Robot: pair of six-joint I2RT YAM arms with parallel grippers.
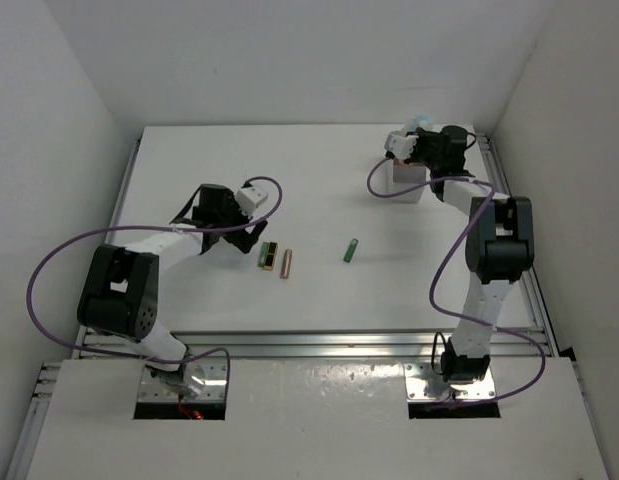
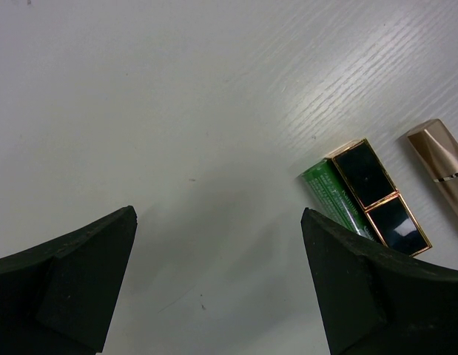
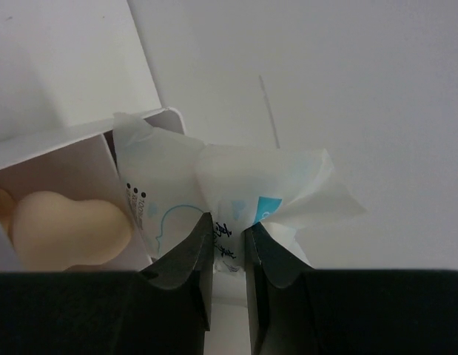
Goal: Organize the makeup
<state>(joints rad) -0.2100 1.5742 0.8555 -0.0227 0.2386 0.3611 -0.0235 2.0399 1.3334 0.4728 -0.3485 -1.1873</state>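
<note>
- My left gripper [image 2: 217,222] stands wide open and empty, low over the white table [image 2: 140,111], just beside the dark green-and-black stick [image 2: 365,181].
- The rose-gold lipstick tube [image 2: 439,159] lies just beside that stick. Both look rigid, smooth and likely slippery, so grip across the middle.
- The small green tube [image 1: 351,250] lies apart.
- My right gripper [image 3: 230,225] pinches the white-blue flat packet [image 3: 236,174] at the white plastic tray's [image 3: 73,137] corner, beside a peach egg-shaped sponge [image 3: 66,225]. The packet looks light, flimsy and crinkly.

bright, even light on the white worktop [image 1: 319,190] leaves only soft shadows, glare on the near rail [image 1: 339,343], and dark, blurred foregrounds in both wrist views.
</note>
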